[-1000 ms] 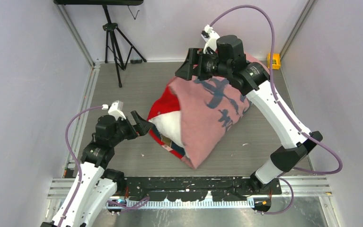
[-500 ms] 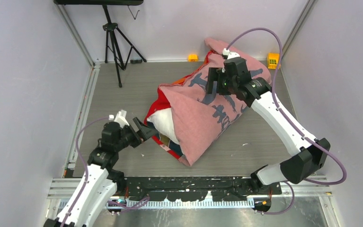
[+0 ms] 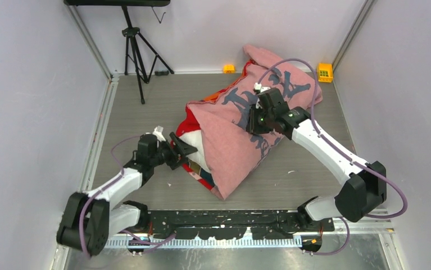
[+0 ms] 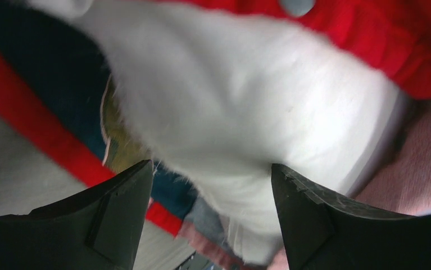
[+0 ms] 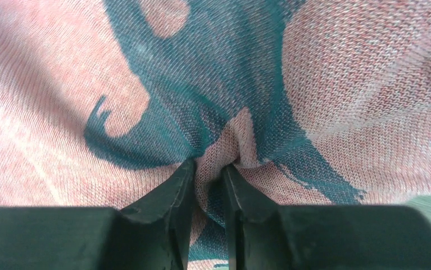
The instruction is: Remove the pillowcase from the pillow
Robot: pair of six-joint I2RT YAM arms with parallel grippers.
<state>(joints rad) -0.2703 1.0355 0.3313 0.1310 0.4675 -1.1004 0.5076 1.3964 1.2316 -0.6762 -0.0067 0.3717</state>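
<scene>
**Ana:** From above, where is the pillowcase [image 3: 241, 132]?

**Ben:** In the middle of the grey table [image 3: 145, 107], pink side out, bunched over the white pillow [image 3: 195, 143]. The pillow peeks out at the left end. The right gripper [image 3: 253, 121] sits on top of the cloth. The left gripper [image 3: 186, 151] is at the white end.

**Ana:** And the left wrist camera?

**Ben:** The left gripper [image 4: 210, 174] is wide open, with a puffy pillow [image 4: 246, 112] corner between its fingers. I can't tell if they touch it. Red pillowcase [image 4: 409, 50] lies around it.

**Ana:** The right wrist camera?

**Ben:** The right gripper [image 5: 208, 169] is pinched tight on a small fold of pillowcase [image 5: 342, 84].

**Ana:** How will it all feel?

**Ben:** I think the cloth is thin, floppy and light, so a pinch holds it. The pillow looks fat and squishy. Grab its corner deep, or it may slip out.
</scene>
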